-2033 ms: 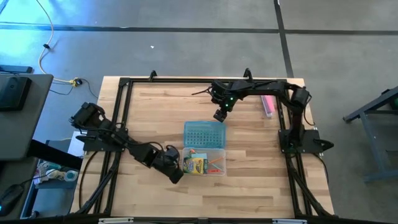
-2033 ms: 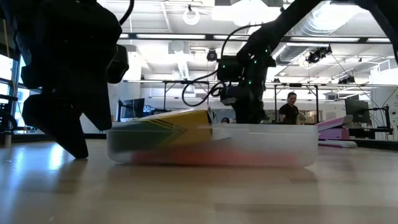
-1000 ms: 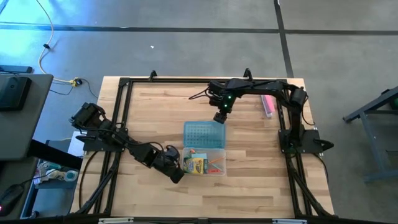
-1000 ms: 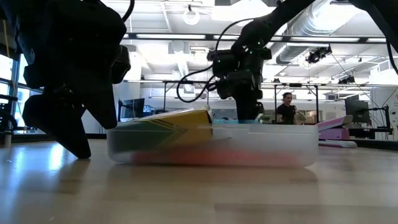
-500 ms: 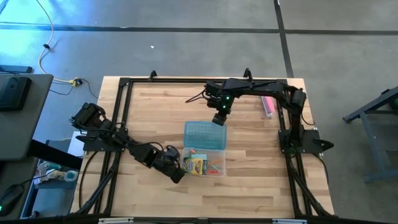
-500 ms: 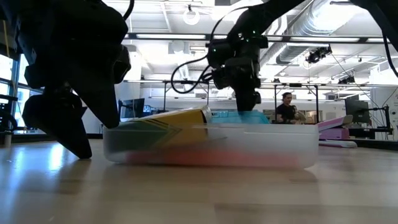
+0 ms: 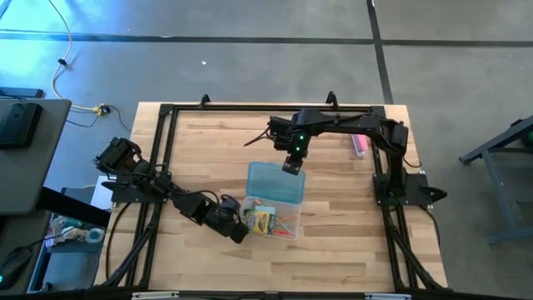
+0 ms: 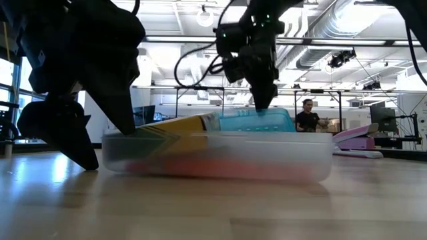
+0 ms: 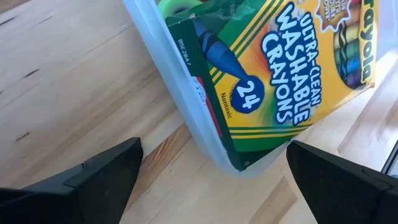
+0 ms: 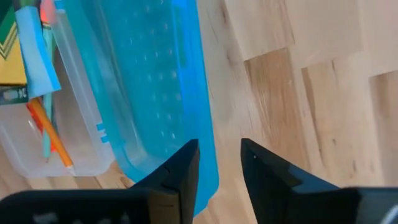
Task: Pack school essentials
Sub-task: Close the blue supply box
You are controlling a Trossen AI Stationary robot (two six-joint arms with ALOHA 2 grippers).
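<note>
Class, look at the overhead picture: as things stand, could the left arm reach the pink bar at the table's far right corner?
Probably not. The left gripper sits open at the clear case, near the front, while the pink bar lies across the table beyond the right arm, which spans the way.

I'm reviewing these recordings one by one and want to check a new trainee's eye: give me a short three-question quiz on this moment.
1. True or false: the crayon box lies inside the clear case.
2. Which end effector is at the teal lid: A) left, B) right?
3. What lies on the table's far right, behind the right arm?

Key: 1 true. 2 B; it's part open at the lid's edge, lifted at that side. 3 The pink bar.
</note>
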